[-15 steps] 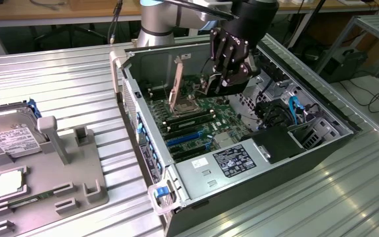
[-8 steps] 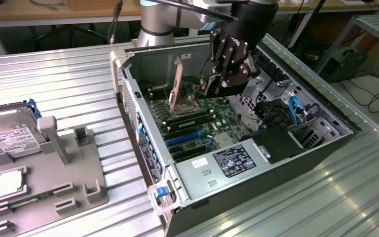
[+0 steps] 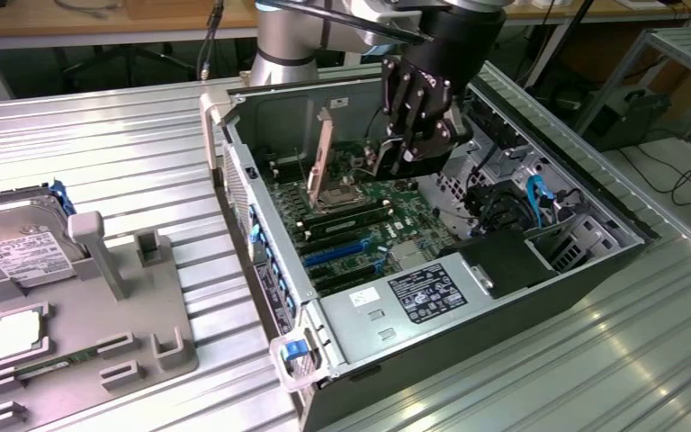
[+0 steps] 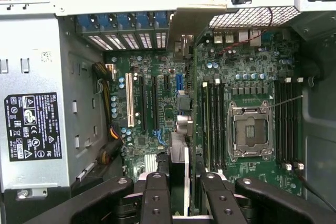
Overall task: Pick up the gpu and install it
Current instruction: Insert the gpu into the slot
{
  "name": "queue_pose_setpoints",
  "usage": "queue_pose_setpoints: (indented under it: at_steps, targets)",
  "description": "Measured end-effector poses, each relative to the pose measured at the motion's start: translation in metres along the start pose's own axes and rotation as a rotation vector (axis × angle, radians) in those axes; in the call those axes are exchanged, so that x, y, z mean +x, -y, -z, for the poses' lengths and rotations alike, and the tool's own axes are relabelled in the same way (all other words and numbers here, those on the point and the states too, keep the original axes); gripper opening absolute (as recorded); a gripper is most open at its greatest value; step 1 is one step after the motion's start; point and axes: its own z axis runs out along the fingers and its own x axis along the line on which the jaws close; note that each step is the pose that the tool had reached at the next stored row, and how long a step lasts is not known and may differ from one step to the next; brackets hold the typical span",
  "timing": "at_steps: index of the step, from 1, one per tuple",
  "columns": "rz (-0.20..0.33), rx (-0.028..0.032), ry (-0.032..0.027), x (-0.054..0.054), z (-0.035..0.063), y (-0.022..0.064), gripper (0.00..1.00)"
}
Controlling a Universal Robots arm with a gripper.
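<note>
While the arm hung over the open case: I stood by and looked at 1 robot arm, 1 card and 1 computer.

Gripper: the gripper was above the computer case, over the green board.

Fingers: the 2 black fingers were squeezed onto the gpu, 1 on each flat side. They were not wide apart and not fully together.

Gpu: the gpu stood on its thin edge between the fingers, held up in the air above the board. From the wrist view I saw it edge-on, as a dark thin strip.

Bracket: the pale metal bracket was at the far end of the card, close to the back wall of the case.

Long way of the card: it ran straight out from the fingers toward the back wall, the same way the long slots ran.

Card and slots: the card looked to be just beside those slots, toward the socket side. I could not tell if its bottom edge touched the board. I think it was not pushed in yet.

Socket: the square silver socket sat on the other side of the card from the slots.

Table: a hard drive lay on a grey holder, well apart from the case.
</note>
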Motion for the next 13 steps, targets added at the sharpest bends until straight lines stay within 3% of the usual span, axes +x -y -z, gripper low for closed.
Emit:
queue_pose_setpoints:
  at_steps: [13]
  targets:
    - [0.0, 0.0, 0.0, 0.0001, -0.0056, 0.0003, 0.27]
